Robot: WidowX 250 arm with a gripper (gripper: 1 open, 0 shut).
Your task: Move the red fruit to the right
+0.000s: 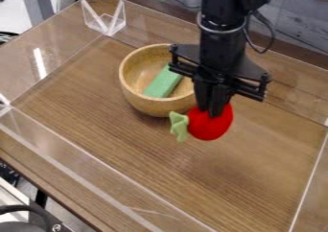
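Note:
The red fruit (pixel 212 127) is a small rounded red toy with a light green leafy top (pixel 179 127) pointing left. It hangs just over the wooden tabletop, right of the wooden bowl. My gripper (pixel 214 114) comes straight down from above and is shut on the red fruit, its black fingers clamped on the upper part. The black arm rises behind it and hides the bowl's right rim.
A wooden bowl (pixel 137 71) left of the fruit holds a flat green rectangular block (pixel 161 83). Clear acrylic walls (pixel 38 58) ring the wooden table (pixel 103 154). A clear stand (pixel 103 18) sits at the back left.

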